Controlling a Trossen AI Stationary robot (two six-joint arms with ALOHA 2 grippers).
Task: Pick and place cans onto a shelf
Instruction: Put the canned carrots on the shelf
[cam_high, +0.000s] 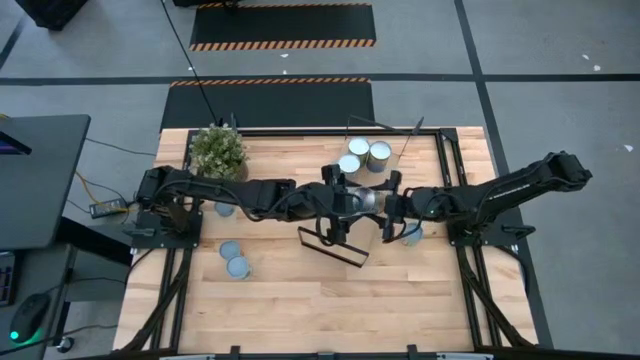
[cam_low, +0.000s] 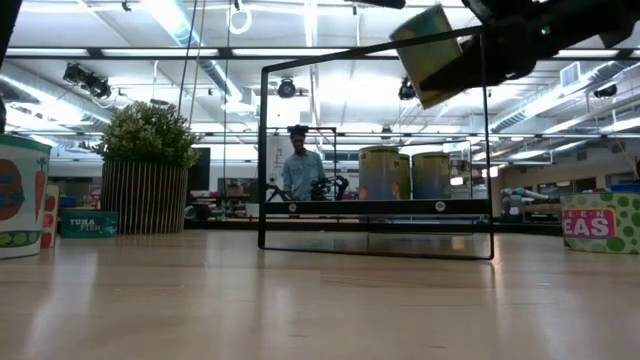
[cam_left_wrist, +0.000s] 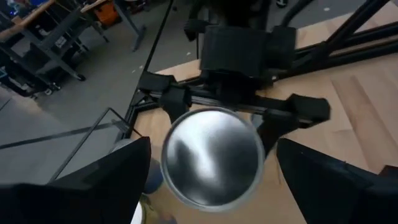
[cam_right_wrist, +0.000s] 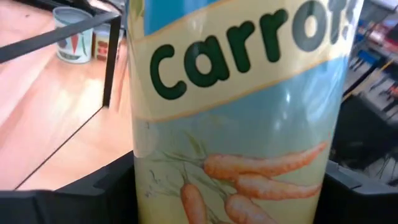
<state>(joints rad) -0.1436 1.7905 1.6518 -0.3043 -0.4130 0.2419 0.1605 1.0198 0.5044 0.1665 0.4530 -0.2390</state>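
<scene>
My right gripper (cam_high: 388, 205) is shut on a carrots can (cam_right_wrist: 242, 112), held high over the shelf's wire frame (cam_low: 375, 160); the can also shows in the low view (cam_low: 432, 52). My left gripper (cam_high: 340, 205) is open. Its fingers (cam_left_wrist: 106, 186) stand on either side of the can's silvery round end (cam_left_wrist: 212, 157), apart from it. Three cans (cam_high: 365, 158) stand upright on the shelf (cam_low: 375, 207). Other cans (cam_high: 411, 235) stand on the table at the left (cam_high: 235, 260) and under my right arm. My right gripper pinches the carrots can's printed side wall (cam_right_wrist: 155, 186) between its two fingers (cam_right_wrist: 62, 202). It comes about level from the table's right, and the fingers lie along the can. The can is lifted clear and tilted, its free round end (cam_left_wrist: 212, 157) toward my left gripper.
A potted plant (cam_high: 218, 150) stands at the table's far left. A can (cam_high: 225, 208) sits under my left arm. The black frame (cam_high: 335, 245) lies just near of both grippers. A person (cam_low: 300, 165) stands in the room beyond the table.
</scene>
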